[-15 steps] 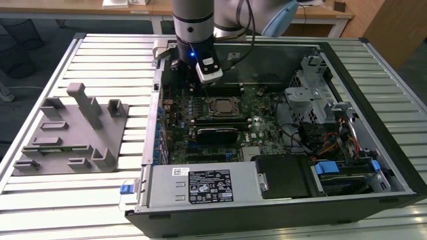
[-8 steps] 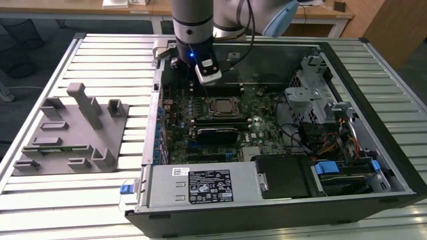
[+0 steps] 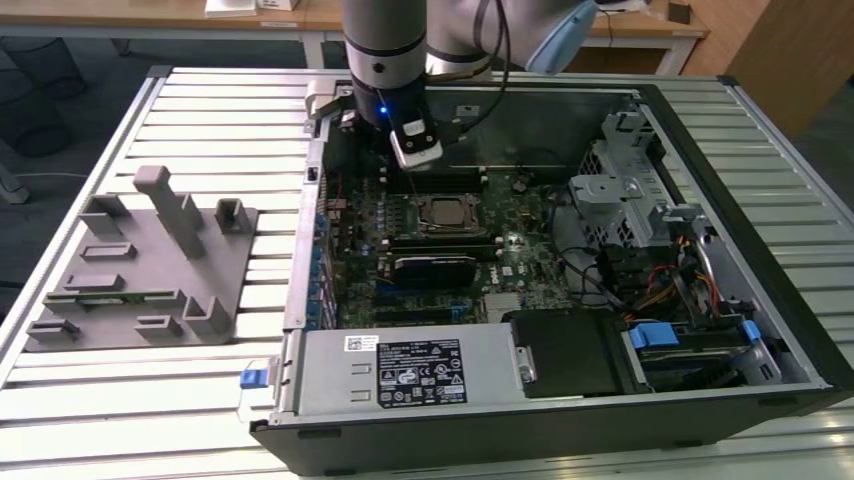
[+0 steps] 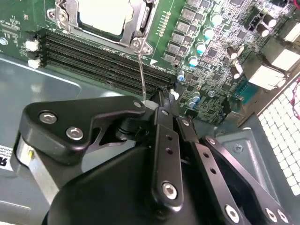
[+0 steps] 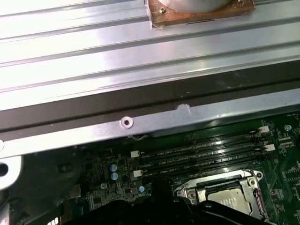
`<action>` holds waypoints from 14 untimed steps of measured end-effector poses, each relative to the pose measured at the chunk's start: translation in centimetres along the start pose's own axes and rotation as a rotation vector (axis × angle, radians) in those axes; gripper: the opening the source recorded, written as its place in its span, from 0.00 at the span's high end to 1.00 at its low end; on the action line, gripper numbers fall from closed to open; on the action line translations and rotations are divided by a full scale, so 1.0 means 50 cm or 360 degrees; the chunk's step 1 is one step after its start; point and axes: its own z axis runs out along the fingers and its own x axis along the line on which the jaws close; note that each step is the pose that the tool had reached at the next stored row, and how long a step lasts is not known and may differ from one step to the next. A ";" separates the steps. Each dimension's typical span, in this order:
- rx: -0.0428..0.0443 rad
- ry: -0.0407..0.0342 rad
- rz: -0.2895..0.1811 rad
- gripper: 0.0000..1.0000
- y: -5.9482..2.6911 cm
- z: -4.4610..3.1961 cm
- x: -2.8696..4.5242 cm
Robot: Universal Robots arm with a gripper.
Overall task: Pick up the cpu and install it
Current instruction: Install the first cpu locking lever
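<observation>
The cpu point(image 4: 104, 14) lies flat inside the motherboard's metal-framed socket point(image 3: 447, 213), its pale silvery top showing in both wrist views point(image 5: 226, 200). My gripper point(image 3: 404, 172) hangs inside the open computer case, just behind the socket and over the memory slots point(image 4: 93, 58). In the second wrist view its black fingers point(image 4: 165, 117) come together at the tips, so the gripper point(image 4: 161, 97) looks shut. The socket's thin wire lever point(image 4: 140, 70) stands up from the frame and ends right at the fingertips; I cannot tell whether it is pinched.
The grey slotted holder block point(image 3: 134, 270) stands on the ribbed table at the exterior view's left. The case holds a drive cage point(image 3: 627, 190), cables point(image 3: 654, 290) and a power supply point(image 3: 400, 370). The case wall point(image 5: 140, 117) runs close behind the gripper.
</observation>
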 end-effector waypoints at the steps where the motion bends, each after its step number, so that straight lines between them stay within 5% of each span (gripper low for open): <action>1: 0.0000 0.0000 0.0000 0.89 0.000 0.000 0.000; 7: 0.0000 0.0000 0.0000 0.89 0.002 0.000 -0.009; 14: 0.0000 0.0000 0.0000 0.89 0.008 0.002 -0.043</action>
